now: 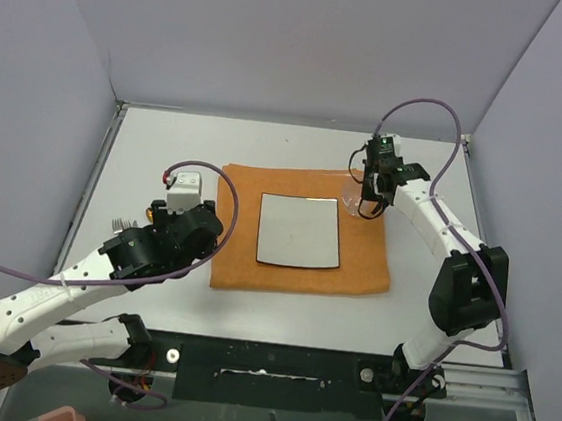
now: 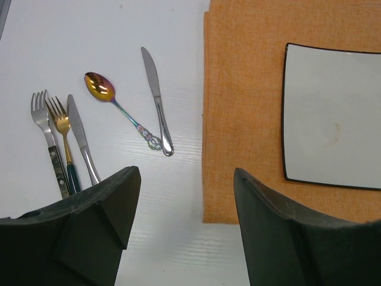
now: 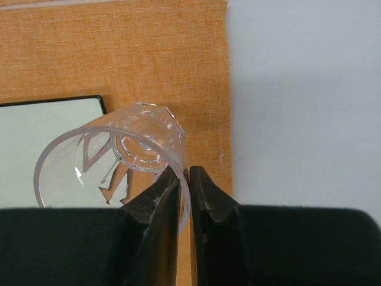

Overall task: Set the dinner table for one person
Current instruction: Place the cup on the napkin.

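The white dinner table (image 1: 167, 148) carries an orange mat (image 1: 299, 278) with a square white plate (image 1: 300, 232) on it. My right gripper (image 1: 371, 195) is shut on the rim of a clear glass (image 1: 351, 202), by the plate's far right corner. In the right wrist view, one finger is inside the glass (image 3: 119, 155) and one outside, pinching the wall at the gripper (image 3: 186, 173). My left gripper (image 1: 191, 229) hangs over the table by the mat's left edge. In its wrist view the left gripper (image 2: 186, 173) is open and holds nothing.
Left of the mat (image 2: 244, 107) lie a silver knife (image 2: 156, 101), an iridescent spoon (image 2: 101, 88), another knife (image 2: 80, 137), a gold fork (image 2: 59, 122) and a silver fork (image 2: 41, 119). Grey walls enclose the table on three sides.
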Robot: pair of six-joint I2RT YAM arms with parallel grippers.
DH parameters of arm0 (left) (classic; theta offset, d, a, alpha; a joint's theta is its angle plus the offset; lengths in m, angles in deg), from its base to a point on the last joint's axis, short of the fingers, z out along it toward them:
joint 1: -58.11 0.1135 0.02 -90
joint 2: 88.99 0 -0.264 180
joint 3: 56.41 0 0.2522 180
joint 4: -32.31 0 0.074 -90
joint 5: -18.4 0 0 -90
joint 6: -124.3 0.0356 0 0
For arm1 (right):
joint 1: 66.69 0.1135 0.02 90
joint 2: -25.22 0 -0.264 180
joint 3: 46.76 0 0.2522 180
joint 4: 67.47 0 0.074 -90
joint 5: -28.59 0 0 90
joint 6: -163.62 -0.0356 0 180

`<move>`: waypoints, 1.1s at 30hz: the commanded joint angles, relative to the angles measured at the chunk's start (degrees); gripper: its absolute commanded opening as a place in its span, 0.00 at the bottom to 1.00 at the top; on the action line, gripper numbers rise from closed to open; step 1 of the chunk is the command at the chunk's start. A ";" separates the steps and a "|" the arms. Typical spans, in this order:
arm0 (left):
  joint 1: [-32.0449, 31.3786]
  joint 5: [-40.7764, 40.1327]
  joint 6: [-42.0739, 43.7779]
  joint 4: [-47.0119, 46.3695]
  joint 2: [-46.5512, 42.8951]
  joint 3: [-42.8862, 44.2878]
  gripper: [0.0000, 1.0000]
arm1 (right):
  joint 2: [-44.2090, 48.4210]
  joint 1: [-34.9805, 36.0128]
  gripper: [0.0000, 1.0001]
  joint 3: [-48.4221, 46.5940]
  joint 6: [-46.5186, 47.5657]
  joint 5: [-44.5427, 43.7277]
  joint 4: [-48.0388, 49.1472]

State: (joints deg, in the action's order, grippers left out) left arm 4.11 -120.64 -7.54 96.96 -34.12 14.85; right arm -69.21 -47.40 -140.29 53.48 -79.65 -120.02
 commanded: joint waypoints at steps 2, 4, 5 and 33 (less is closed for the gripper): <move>-0.46 1.15 -0.42 -2.72 -0.21 1.04 0.62 | -3.52 -2.31 0.00 -5.77 -0.72 -1.87 5.32; -0.62 1.60 -0.13 -2.84 0.12 1.13 0.62 | -5.49 -3.45 0.00 -7.14 -1.22 -1.32 5.51; -0.66 1.81 0.19 -3.05 0.21 1.06 0.62 | -6.30 -4.16 0.00 -7.84 -1.40 -0.89 5.81; -0.78 2.02 2.02 -2.23 -3.96 1.22 0.62 | -15.81 -7.23 0.00 -4.64 -4.05 0.50 9.78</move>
State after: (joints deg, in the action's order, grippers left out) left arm 3.65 -117.88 -5.09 95.58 -35.87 14.85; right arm -84.60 -54.38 -145.36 49.98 -78.77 -112.50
